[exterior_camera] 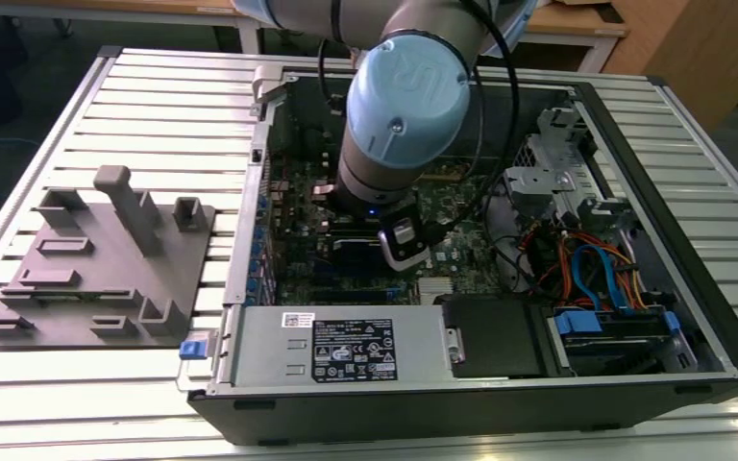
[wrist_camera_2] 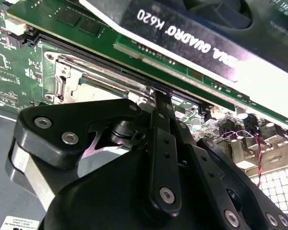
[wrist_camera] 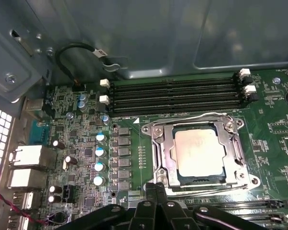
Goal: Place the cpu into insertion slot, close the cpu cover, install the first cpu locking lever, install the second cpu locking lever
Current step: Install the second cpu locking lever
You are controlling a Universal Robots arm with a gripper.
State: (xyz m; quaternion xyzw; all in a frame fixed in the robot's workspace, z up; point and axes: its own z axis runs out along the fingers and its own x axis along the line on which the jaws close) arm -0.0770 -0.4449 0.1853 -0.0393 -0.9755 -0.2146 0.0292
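- Gripper [wrist_camera: 156, 188]: low over the motherboard [wrist_camera: 86, 143], fingers pressed together, holding nothing, tips at the socket's edge.
- Cpu [wrist_camera: 200, 152]: seated in the insertion slot [wrist_camera: 159, 158].
- Cpu cover [wrist_camera: 233, 141]: closed flat, framing the chip.
- Memory slots [wrist_camera: 175, 96]: just beyond the socket.

Black claw [wrist_camera_2: 159, 103] low over green motherboard [wrist_camera_2: 19, 62], fingertips together at edge of silvery cpu cover [wrist_camera_2: 93, 76]. Cover lying flat over insertion slot [wrist_camera_2: 62, 86]. Black graphics card [wrist_camera_2: 201, 33] standing just beyond socket.
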